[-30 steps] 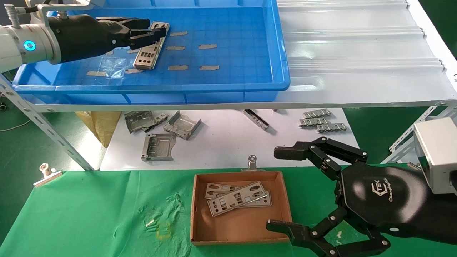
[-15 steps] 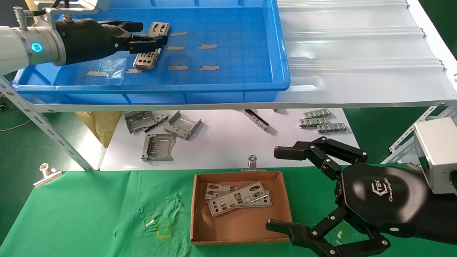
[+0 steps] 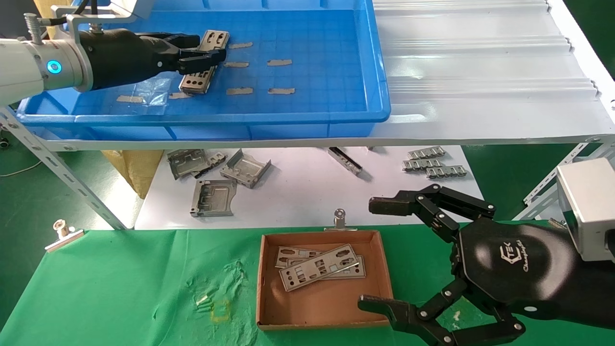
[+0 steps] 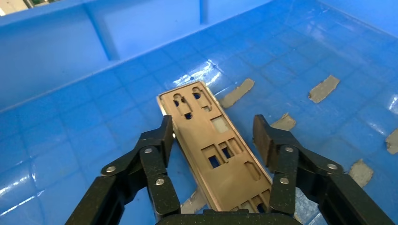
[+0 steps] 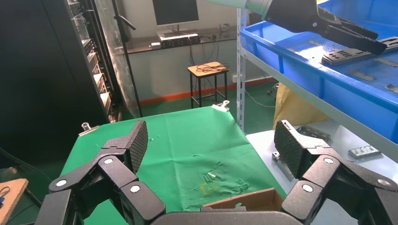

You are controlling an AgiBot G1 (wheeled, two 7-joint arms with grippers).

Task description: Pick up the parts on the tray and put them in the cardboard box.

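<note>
Left gripper (image 4: 213, 136) spread open astride the part (image 4: 213, 145), fingers to either side.

Lay flat in the tray (image 3: 312, 103), upper left of the head view. Right gripper (image 3: 379, 254) parked open at lower right, beside the box (image 3: 322, 302) with parts (image 3: 319, 266).

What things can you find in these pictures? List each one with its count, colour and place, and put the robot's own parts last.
Tray: one, blue, on the upper shelf.
Part in tray: one, silver-grey, lying flat near the tray's left end.
Tape bits: several, tan, stuck to the tray floor.
Cardboard box: one, brown, on the green cloth.
Parts in box: at least two, silver-grey, overlapping.
Folded brackets: three, grey, on the white lower surface.
Ridged strips: three, grey, same surface, right side.
Clips: two, metal, at the cloth's far edge.
Left gripper: black, open, straddling the tray part.
Right gripper: black, open, beside the box.
</note>
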